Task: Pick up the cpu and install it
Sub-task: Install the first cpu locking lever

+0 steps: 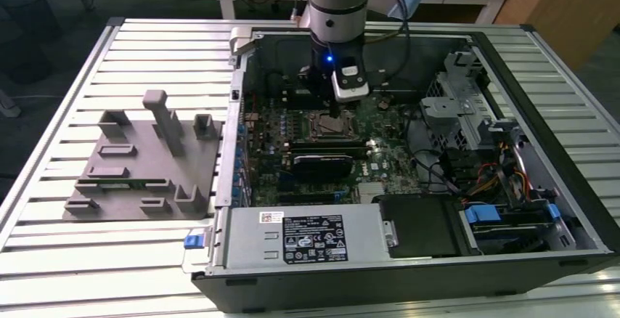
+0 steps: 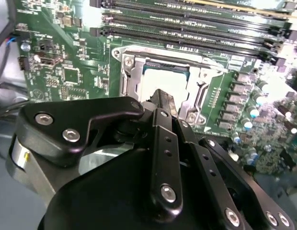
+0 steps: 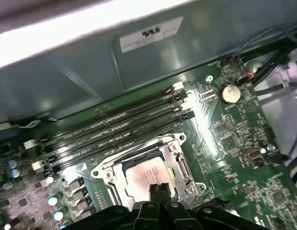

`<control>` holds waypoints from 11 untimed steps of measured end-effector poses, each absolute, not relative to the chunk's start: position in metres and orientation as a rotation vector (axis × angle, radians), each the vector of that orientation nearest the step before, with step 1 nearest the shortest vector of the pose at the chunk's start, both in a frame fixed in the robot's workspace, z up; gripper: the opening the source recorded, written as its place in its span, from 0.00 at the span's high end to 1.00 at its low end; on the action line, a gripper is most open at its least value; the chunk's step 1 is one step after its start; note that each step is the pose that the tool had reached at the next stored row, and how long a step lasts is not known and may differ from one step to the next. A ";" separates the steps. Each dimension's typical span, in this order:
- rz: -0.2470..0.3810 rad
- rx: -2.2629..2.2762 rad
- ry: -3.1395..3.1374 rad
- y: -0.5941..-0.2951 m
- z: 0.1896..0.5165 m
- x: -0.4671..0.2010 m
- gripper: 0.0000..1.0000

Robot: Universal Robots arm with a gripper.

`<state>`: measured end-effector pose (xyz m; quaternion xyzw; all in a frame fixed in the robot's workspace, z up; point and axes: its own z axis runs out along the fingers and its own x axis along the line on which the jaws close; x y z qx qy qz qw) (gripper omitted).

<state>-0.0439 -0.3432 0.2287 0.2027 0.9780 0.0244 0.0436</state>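
Jaws seen shut, tip against tip, with nothing pinched between them in either wrist view. Poised right over the cpu (image 3: 144,175), at or just above its pale lid; could not tell whether touching. Found the cpu lying flat inside the metal socket frame (image 3: 181,165) on the green motherboard (image 3: 220,129), the lid square to the frame's opening as far as could be seen, one edge hidden behind the fingertips. Same chip caught in the second wrist view (image 2: 157,80), pale and level within the frame.

Beside the socket, a row of long black memory slots (image 3: 115,128), and farther off a round coin battery (image 3: 229,94). In the exterior view, reached down into the open computer case (image 1: 542,209), well apart from the grey tray (image 1: 136,165) resting on the slatted desk (image 1: 58,260) at the exterior view's left.

Judged to be at the installing step, with the picking-up over: chip in the socket, not in the grip. Could not make out whether the frame was latched down. Called for, on that reading: a clean vertical motion, no sideways drag across the lid, and care not to catch the frame's edge or the neighbouring slots.
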 end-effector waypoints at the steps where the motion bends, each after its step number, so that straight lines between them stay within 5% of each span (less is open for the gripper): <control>1: 0.075 0.620 2.990 -0.343 0.231 -0.044 0.89; 11: 0.039 0.540 3.005 -0.343 0.233 -0.044 0.89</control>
